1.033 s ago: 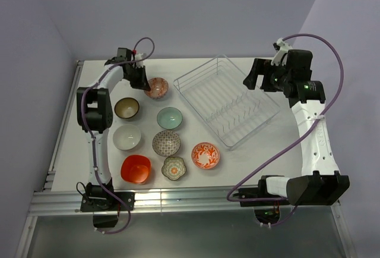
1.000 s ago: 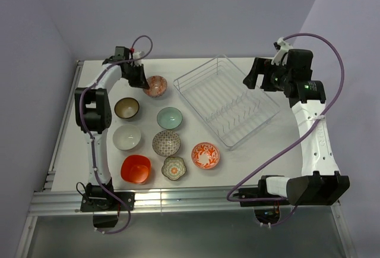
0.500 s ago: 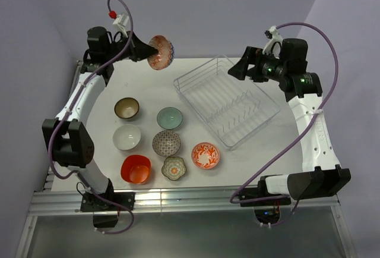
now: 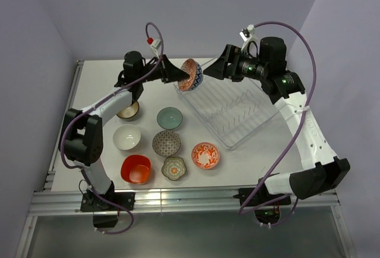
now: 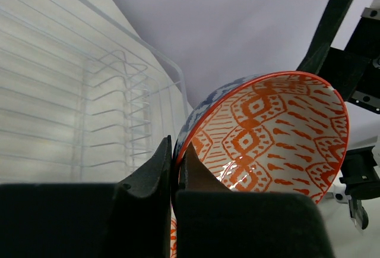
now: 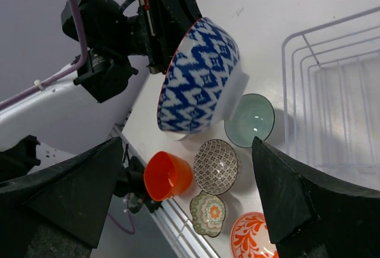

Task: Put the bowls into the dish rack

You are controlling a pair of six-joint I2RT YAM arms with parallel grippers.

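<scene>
My left gripper point(image 4: 179, 75) is shut on the rim of a bowl point(image 4: 191, 75) held in the air on its side, at the far-left corner of the dish rack point(image 4: 237, 115). That bowl point(image 5: 267, 133) is orange-patterned inside, and the bowl point(image 6: 199, 82) has blue zigzags outside. The left gripper point(image 5: 176, 151) pinches the rim between both fingers. Just right of the bowl, my right gripper point(image 4: 217, 68) is open and faces it. In the right wrist view the right gripper point(image 6: 187, 151) has nothing between its fingers. The wire rack point(image 5: 89, 91) is empty.
On the table left of the rack stand a teal bowl point(image 4: 170, 118), a white one point(image 4: 127, 137), a grey-brown patterned one point(image 4: 166, 143), an orange-red one point(image 4: 136, 169), a flower-shaped one point(image 4: 174, 167) and an orange patterned one point(image 4: 205, 155). A dark brown bowl point(image 4: 127, 112) is partly behind my left arm.
My left gripper lifted the zigzag bowl off the table and swung it right to the rack's corner. My right gripper moved left towards the bowl and stays open.
</scene>
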